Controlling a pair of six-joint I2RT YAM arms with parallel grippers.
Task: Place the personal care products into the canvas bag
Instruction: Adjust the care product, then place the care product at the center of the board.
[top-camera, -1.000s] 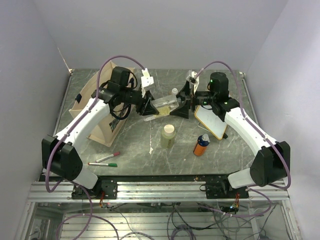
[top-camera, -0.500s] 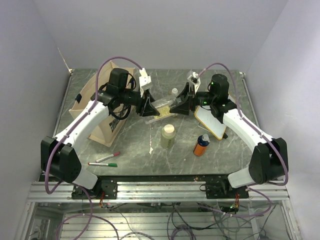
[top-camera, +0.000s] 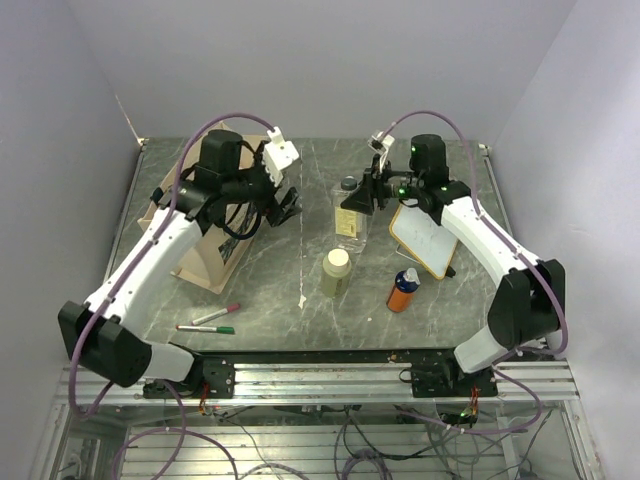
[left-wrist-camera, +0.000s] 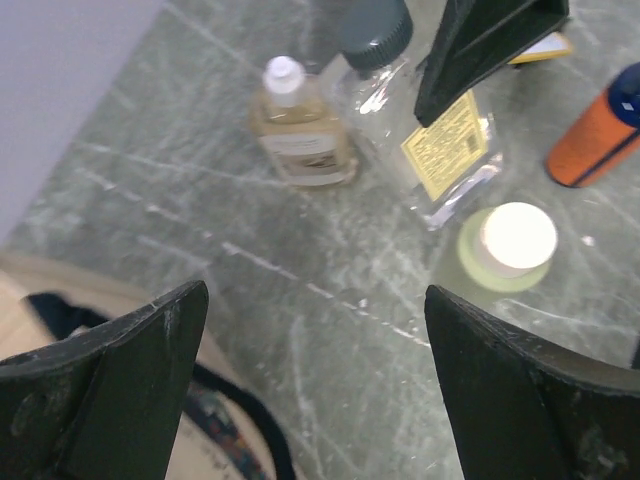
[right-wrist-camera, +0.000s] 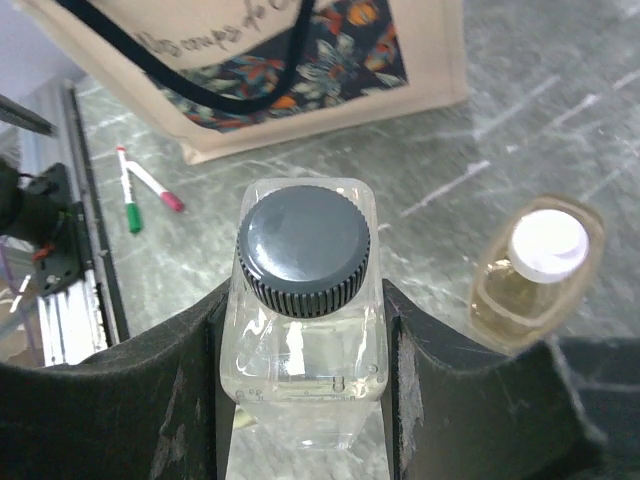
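Bottles are standing near the middle of the counter (top-camera: 270, 290), and your right fingers (right-wrist-camera: 180, 400) are pinching the clear bottle (right-wrist-camera: 303, 300) by its sides, holding it upright with its dark cap on top. Your left fingers (left-wrist-camera: 120, 390) are hanging spread wide left of centre, just beside the canvas bag (top-camera: 210, 268) at the left of the frame. Behind the clear bottle the amber bottle (left-wrist-camera: 300, 140) is standing, while the pale green bottle (top-camera: 335, 272) and orange bottle (top-camera: 403, 290) are sitting lower in the frame.
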